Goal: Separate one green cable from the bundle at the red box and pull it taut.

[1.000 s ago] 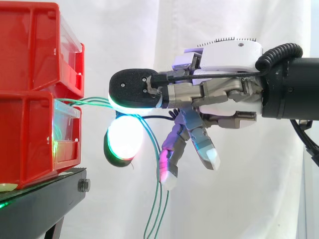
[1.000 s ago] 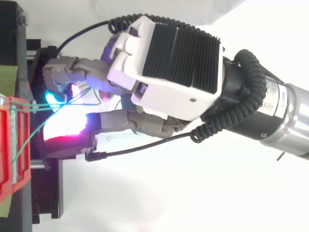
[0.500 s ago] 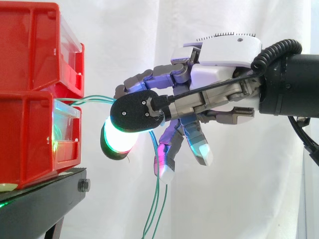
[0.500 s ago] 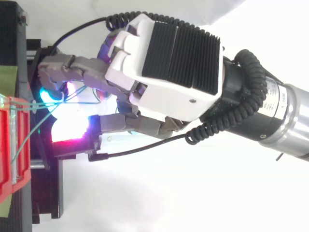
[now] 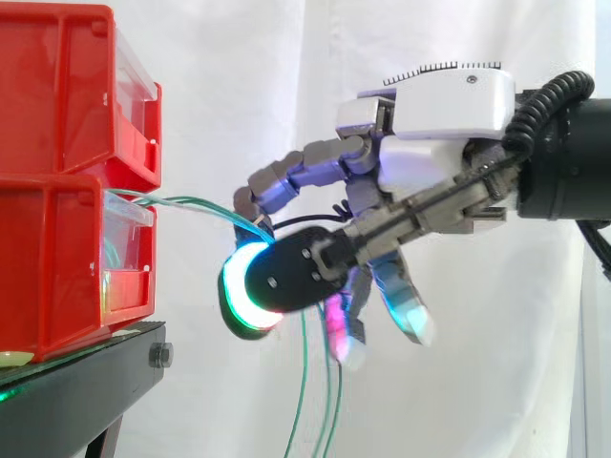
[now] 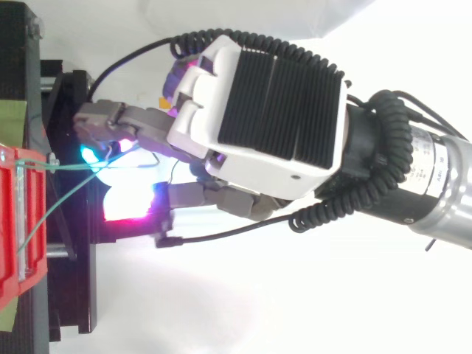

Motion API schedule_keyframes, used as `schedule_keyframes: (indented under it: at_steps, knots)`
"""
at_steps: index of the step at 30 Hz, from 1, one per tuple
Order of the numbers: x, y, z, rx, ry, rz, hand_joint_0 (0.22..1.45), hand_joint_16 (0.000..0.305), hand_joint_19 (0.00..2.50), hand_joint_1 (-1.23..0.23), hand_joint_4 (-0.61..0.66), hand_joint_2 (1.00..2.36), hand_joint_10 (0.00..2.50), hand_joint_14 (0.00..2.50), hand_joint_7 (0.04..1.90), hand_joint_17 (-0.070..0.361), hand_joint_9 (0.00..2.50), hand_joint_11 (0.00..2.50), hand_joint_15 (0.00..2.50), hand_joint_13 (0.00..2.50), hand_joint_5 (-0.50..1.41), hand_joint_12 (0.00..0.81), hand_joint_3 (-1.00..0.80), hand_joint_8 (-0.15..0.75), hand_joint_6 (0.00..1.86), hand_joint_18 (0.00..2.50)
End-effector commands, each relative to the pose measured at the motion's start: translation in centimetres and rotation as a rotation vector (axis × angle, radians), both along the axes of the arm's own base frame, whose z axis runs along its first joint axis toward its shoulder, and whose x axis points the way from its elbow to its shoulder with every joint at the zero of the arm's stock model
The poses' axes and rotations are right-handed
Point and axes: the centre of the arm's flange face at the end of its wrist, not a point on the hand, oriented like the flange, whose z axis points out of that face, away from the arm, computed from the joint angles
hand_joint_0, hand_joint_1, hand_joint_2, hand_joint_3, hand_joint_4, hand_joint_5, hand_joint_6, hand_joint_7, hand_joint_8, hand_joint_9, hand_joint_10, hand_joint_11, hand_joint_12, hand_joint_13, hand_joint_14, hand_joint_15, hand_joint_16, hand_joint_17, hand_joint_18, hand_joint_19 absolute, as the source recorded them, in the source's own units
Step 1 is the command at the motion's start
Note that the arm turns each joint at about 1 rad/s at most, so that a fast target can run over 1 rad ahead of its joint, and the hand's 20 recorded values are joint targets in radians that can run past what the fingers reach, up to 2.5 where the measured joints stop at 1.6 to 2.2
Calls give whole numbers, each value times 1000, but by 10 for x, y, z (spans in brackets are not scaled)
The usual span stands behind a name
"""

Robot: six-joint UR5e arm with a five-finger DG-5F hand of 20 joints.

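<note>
Side view, left to right: stacked red plastic boxes point(image 5: 57, 248) sit on a black stand point(image 5: 76, 386). Thin green cables point(image 5: 191, 202) leave the lower box's clear front and run nearly level rightward to the hand point(image 5: 434, 143). Its fingers are curled, one fingertip point(image 5: 250, 203) hooked over the strands above the glowing thumb pad point(image 5: 243, 291), gripping them; loose ends hang below. From the top view, one green strand point(image 6: 70, 167) lies straight from box to hand while another slants slack. The pull probably runs rightward, away from the box.
</note>
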Motion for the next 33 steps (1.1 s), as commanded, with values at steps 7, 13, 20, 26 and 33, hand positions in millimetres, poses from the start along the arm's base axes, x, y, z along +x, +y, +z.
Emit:
schedule_keyframes:
  at_steps: [7,13,20,26,33]
  knots:
    - [-10,1,10,-77,66,25,747,43,586,-829,86,1016,8,15,1302,97,1881,224,526,1251,138,416,-212,209,505,849]
    - [-15,2,22,-199,95,33,747,43,577,-824,84,1016,8,17,1301,97,1879,221,532,1248,138,413,-218,203,505,842]
    - [-16,3,28,-230,94,27,745,43,579,-817,80,1016,8,15,1300,98,1879,210,531,1248,138,411,-209,208,505,840]
    - [-17,9,32,-232,94,36,743,43,588,-813,74,1017,8,15,1299,98,1878,221,535,1245,137,409,-201,203,505,839]
    - [-34,17,38,-298,201,62,743,43,580,-806,75,1017,7,17,1297,98,1872,215,526,1239,137,412,-204,207,505,835]
